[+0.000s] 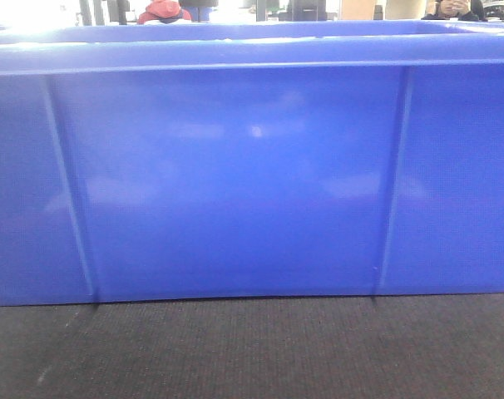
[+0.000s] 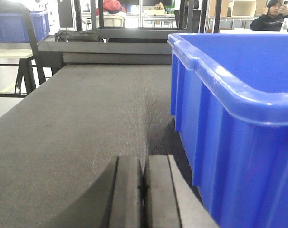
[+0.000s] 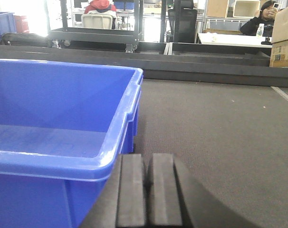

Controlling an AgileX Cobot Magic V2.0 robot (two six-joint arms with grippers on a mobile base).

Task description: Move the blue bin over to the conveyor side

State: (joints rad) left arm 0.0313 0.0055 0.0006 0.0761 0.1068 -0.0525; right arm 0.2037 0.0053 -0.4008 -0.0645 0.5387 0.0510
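Both grippers are clenched with nothing between the fingers: the left gripper (image 2: 143, 190) sits low just beside the left end wall of the blue bin (image 1: 235, 183), and the right gripper (image 3: 146, 190) sits just beside the rim at the right end. Neither visibly touches the plastic. The bin stands upright and empty on the dark woven belt (image 2: 87, 123), filling the front view. Judged from this, the bin is on the belt surface, but its final position at the conveyor side cannot be confirmed; any remaining shift would be a two-sided push.
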